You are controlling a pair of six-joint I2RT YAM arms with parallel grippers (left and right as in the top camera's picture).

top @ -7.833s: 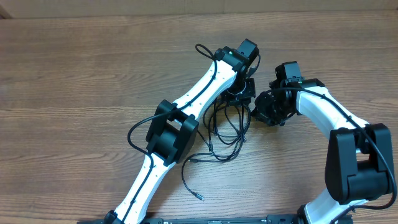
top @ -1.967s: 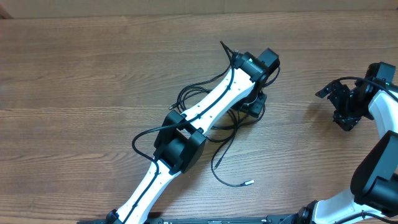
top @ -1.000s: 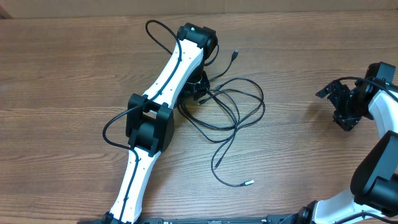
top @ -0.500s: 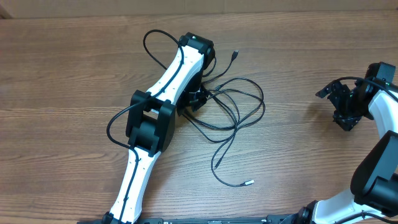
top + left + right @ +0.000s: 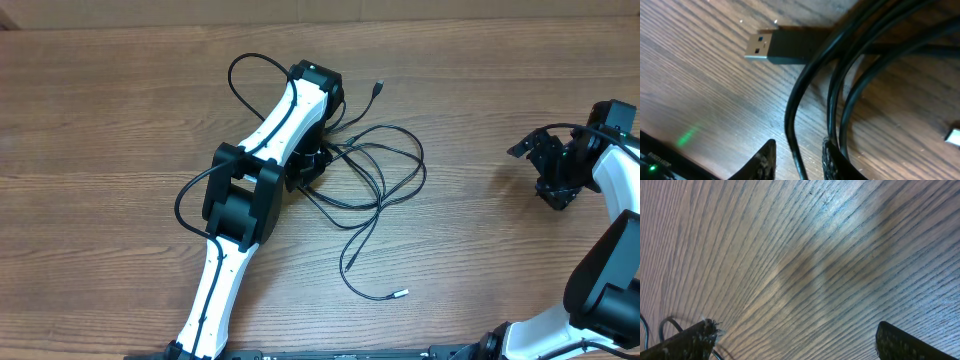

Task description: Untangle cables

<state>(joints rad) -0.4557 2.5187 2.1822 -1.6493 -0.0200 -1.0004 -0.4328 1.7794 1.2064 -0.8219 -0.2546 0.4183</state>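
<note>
Showed, from the left wrist alone, the left fingers [image 5: 765, 159] parted narrowly and unclenched, one strand of the cables [image 5: 840, 75] running loose between them. Lay just beyond the fingertips, a USB plug [image 5: 774, 46] flat on the worktop [image 5: 700, 90]. Revealed, from overhead only, loops sprawling rightward of those fingers. Stood well apart, the right fingers [image 5: 687, 339] spread wide, gripping nothing.

My left fingers [image 5: 312, 163] rest at the left edge of the cables [image 5: 392, 172] on the worktop [image 5: 120, 120]; my right fingers [image 5: 552, 188] are well apart.
</note>
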